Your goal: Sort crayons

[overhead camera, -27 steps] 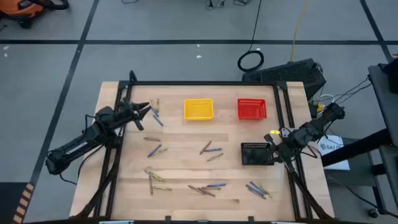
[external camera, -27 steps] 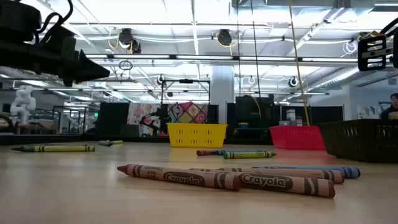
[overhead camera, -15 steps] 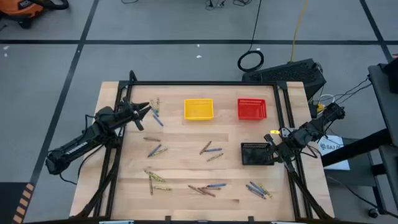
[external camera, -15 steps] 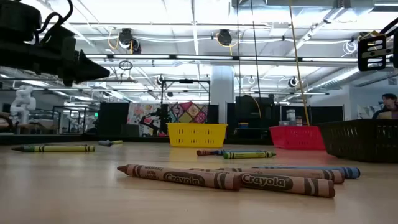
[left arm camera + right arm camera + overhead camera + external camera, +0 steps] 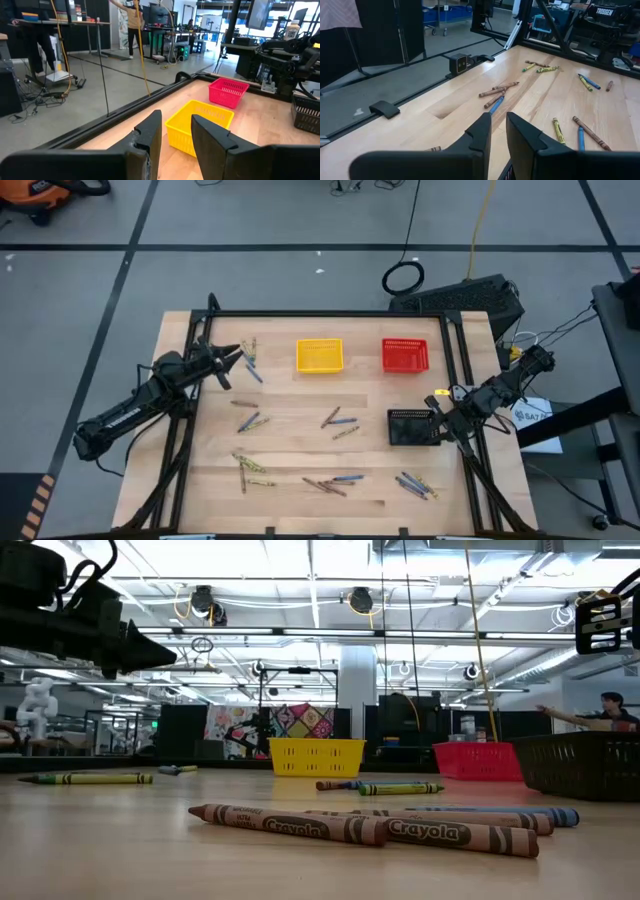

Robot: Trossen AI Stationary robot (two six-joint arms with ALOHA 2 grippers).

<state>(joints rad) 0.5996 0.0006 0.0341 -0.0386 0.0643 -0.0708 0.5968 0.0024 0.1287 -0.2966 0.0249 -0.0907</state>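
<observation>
High view: nothing has moved on the table since the earlier frames; crayons (image 5: pixel 335 420) lie scattered over the left, centre and near parts, none binned. Left gripper (image 5: pixel 236 356) at 10 o'clock.

Left wrist view: jaws spread, empty.

Right wrist view: right gripper (image 5: pixel 498 131) jaws slightly parted, empty.

Sorting not started.

Crayons (image 5: pixel 338 421) scattered mid-table; yellow and red baskets (image 5: pixel 319 355) toward far edge, black one mid-right.
</observation>
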